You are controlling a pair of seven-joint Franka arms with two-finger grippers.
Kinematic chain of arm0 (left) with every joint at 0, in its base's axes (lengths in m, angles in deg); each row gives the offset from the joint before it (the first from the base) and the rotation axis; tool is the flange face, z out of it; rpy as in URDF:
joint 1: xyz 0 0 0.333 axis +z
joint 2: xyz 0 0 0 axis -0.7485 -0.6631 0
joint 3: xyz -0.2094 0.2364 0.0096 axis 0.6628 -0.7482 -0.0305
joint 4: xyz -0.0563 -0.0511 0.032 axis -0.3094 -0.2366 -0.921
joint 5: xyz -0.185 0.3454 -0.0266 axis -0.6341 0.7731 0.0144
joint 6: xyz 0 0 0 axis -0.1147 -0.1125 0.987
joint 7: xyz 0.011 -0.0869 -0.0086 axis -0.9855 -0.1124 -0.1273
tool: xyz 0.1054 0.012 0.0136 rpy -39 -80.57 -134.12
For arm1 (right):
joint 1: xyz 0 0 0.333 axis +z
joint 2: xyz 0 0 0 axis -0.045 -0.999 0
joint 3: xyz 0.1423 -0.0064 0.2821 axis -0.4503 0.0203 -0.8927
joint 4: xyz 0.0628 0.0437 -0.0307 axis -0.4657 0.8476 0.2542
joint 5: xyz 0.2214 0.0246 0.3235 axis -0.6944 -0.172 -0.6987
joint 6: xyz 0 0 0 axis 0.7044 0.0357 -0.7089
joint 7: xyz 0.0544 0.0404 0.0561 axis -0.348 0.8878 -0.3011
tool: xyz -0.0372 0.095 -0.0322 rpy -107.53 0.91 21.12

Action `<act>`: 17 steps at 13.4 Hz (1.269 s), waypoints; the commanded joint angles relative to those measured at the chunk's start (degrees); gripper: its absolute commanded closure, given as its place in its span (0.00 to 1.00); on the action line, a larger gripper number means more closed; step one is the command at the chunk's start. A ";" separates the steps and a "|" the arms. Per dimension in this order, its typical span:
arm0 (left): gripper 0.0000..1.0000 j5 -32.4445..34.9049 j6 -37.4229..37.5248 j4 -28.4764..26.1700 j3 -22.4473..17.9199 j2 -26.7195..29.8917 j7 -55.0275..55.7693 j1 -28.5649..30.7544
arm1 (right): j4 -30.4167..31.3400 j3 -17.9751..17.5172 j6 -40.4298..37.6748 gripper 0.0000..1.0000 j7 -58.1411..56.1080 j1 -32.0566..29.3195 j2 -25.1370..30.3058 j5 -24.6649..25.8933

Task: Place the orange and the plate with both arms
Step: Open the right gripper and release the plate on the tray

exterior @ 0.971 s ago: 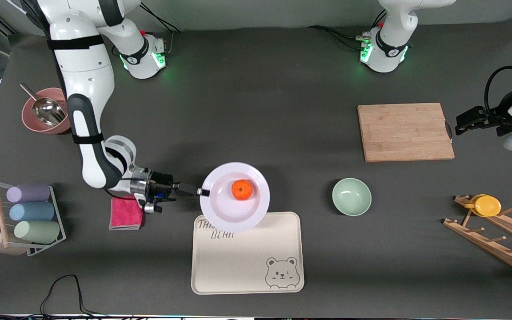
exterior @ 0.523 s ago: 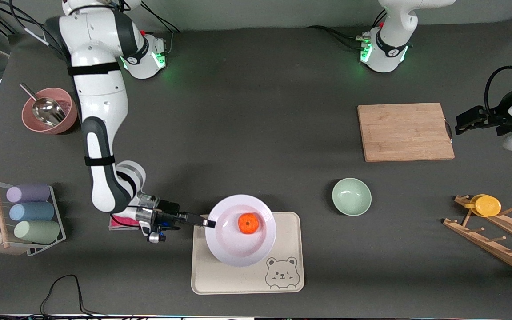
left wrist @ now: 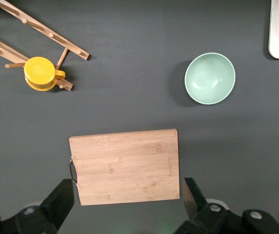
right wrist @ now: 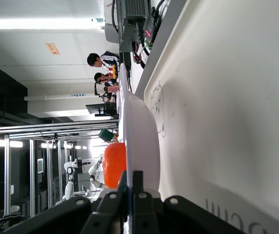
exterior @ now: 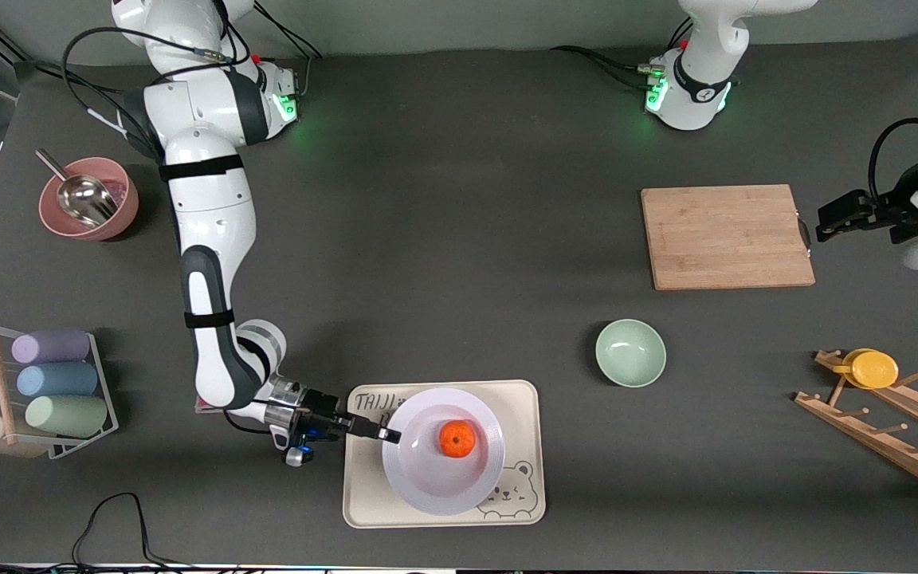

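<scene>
the right pincer (exterior: 386,434) is clamped on the plate (exterior: 427,486) rim, holding it level just over the cream tray (exterior: 519,399) – so the orange (exterior: 457,438) stays centred. the left pincer (left wrist: 129,202) waits spread wide, above the cutting board (left wrist: 125,165).

The orange (exterior: 457,438) lies in the plate (exterior: 427,482), and the plate is over the tray (exterior: 519,397); whether it already touches the tray is hard to tell. The right gripper (exterior: 386,434) is at the plate's rim, on the side toward the right arm's end. The bowl (exterior: 630,352) stands farther from the camera than the tray, toward the left arm's end. The cutting board (exterior: 726,236) lies farther still, and the left gripper (exterior: 825,223) hangs just beside it.
</scene>
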 commanded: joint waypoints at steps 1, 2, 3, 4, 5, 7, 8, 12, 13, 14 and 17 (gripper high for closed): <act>0.00 0.09 0.94 0.87 0.23 -0.14 -0.88 0.30 | -4.11 -0.77 0.87 1.00 -0.78 -0.81 -2.81 -1.86; 0.00 0.09 1.02 0.87 0.23 -0.14 -0.88 0.30 | -4.11 -0.77 0.96 1.00 -1.48 -0.81 -2.99 -1.86; 0.00 0.09 0.94 0.87 0.23 -0.14 -0.80 0.22 | -4.11 -0.77 0.96 1.00 -1.75 -0.81 -3.08 -1.86; 0.00 0.09 0.94 0.87 0.23 -0.14 -0.80 0.22 | -4.11 -0.77 1.05 1.00 -1.75 -0.81 -3.34 -1.86; 0.00 0.09 0.94 0.87 0.23 -0.14 -0.80 0.22 | -4.11 -0.77 1.05 1.00 -1.66 -0.81 -3.34 -1.86; 0.00 0.09 0.94 0.87 0.23 -0.14 -0.80 0.22 | -4.02 -0.77 1.05 1.00 -1.83 -0.81 -3.43 -1.86; 0.00 0.18 1.02 0.87 0.23 -0.14 -0.80 0.22 | -3.93 -0.77 1.05 1.00 -1.84 -0.72 -3.43 -1.77; 0.00 0.18 1.02 0.87 0.23 -0.14 -0.80 0.22 | -3.67 -0.77 1.05 0.52 -1.66 -0.72 -3.43 -1.68; 0.00 0.18 1.02 0.87 0.23 -0.14 -0.71 0.22 | -3.58 -0.77 1.05 0.49 -1.66 -0.72 -3.34 -1.68; 0.00 0.18 1.02 0.87 0.23 -0.14 -0.71 0.22 | -3.49 -0.77 1.05 0.33 -1.66 -0.72 -3.25 -1.60; 0.00 0.18 1.02 0.78 0.23 -0.14 -0.71 0.22 | -3.58 -0.33 0.96 0.00 -0.70 -0.72 -2.11 -1.42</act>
